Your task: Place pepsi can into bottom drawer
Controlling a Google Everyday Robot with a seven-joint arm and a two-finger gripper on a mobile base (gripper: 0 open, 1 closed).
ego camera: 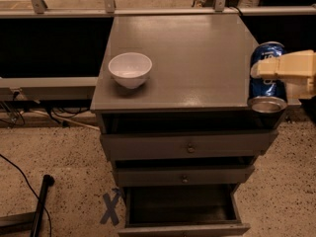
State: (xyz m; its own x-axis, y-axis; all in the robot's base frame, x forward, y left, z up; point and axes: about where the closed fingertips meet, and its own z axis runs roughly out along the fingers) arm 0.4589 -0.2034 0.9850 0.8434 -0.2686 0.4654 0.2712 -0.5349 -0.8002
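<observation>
Gripper [282, 75] holding pepsi can [267, 85] at cabinet's [182, 58] right edge; bottom drawer [182, 229] open below.

I saw the pepsi can [264, 90] as deep blue with pale markings and a silver end, clasped at the cabinet's right edge by the cream-yellow gripper [268, 72]. The bowl [130, 69] was plain white on the flat grey cabinet top [197, 53]. The bottom drawer [182, 229] had a grey front and a dark inside. The floor [64, 162] was beige with dark speckles and bore a blue X mark [111, 207].
</observation>
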